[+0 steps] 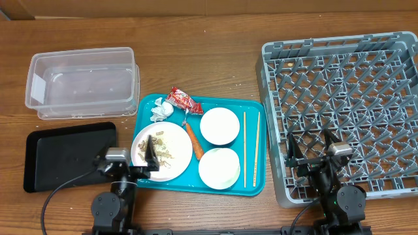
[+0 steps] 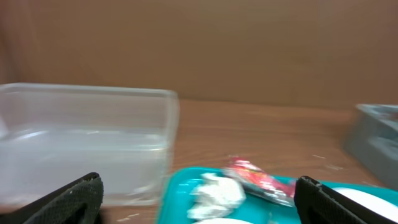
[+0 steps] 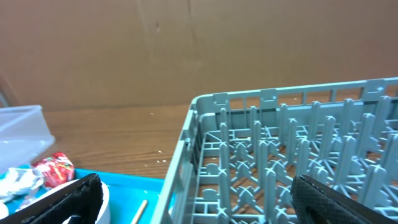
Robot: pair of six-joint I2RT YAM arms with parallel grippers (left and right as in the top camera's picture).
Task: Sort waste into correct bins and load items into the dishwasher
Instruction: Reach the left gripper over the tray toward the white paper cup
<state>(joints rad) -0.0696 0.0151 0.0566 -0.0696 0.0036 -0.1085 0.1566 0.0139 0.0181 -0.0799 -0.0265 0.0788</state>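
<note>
While left hand [image 2: 198,182] and right hand [image 3: 196,182] gape, print on the wrapper [image 1: 183,101] is illegible.

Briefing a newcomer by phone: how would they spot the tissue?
Find the teal tray mid-table. In its far-left corner, beside the red wrapper, sits the tissue. It is the only crumpled white lump; the other white things there are smooth and round.

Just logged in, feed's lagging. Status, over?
Left gripper open above plate; right gripper open over rack. Wrapper, tissue, bowls, chopsticks all on teal tray. Tub, black tray hold nothing. No obstruction seen.
</note>
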